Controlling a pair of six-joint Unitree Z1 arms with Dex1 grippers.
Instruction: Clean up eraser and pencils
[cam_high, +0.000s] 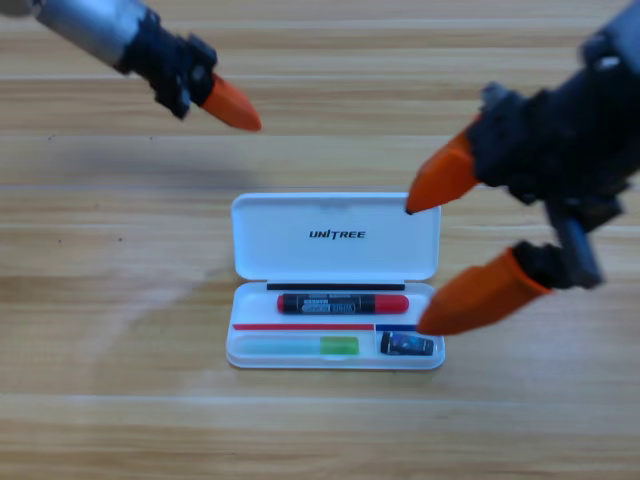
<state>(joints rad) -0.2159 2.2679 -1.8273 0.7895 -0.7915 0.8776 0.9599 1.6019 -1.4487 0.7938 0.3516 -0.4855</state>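
Note:
A white UNITREE case (337, 237) lies open mid-table with its lid folded back. In its tray rests the black pencil with red ends (342, 303). Below it lies the lime-green pencil (297, 346), and the small dark eraser (407, 345) sits in the tray's lower right corner. My right gripper (425, 268) hovers at the case's right edge, open, its two orange jaws spread wide with nothing between them. One jaw tip is over the lid's corner, the other just above the eraser. My left gripper (232, 105) is in motion at the upper left, away from the case.
Wooden table (120, 380) all around the case. The right arm's black body fills the right edge of the view; the left arm enters from the top left corner.

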